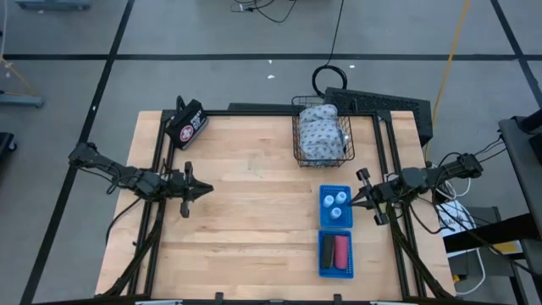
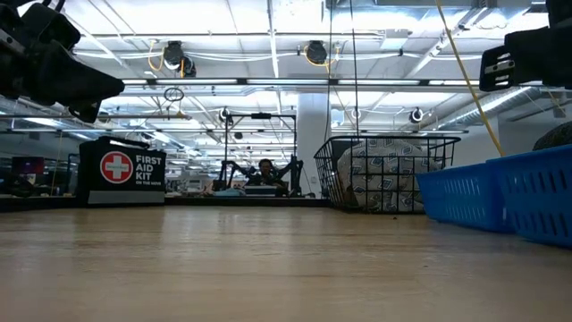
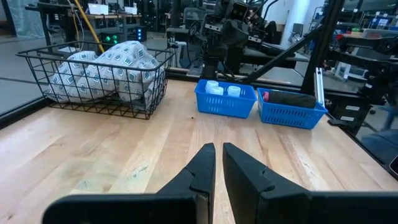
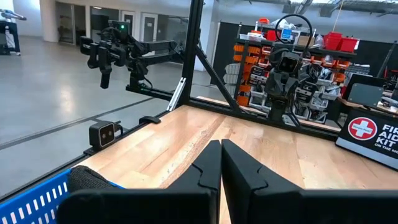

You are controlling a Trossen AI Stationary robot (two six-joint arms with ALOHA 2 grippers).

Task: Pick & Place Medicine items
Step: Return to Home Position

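A grey-white patterned pouch (image 1: pixel 320 134) lies inside a black wire basket (image 1: pixel 296 127) at the table's far side. Near the right edge, a blue tray (image 1: pixel 324 219) holds three small white bottles (image 1: pixel 336 203). Nearer the front, a second blue tray (image 1: pixel 323 269) holds a black piece (image 1: pixel 328 249) and a pink piece (image 1: pixel 342 250) side by side. My left gripper (image 1: pixel 203 190) hovers shut at the table's left, pointing level toward the trays (image 3: pixel 219 148). My right gripper (image 1: pixel 354 200) hovers shut beside the bottle tray, pointing toward the table's left (image 4: pixel 221 143).
A black first-aid case (image 1: pixel 187 124) with a red-and-white emblem stands at the far left corner. Black frame rails (image 1: pixel 385 169) run along the table's sides. A small camera (image 4: pixel 104 133) sits at the table's near edge. A person (image 2: pixel 265 170) sits far off in the room.
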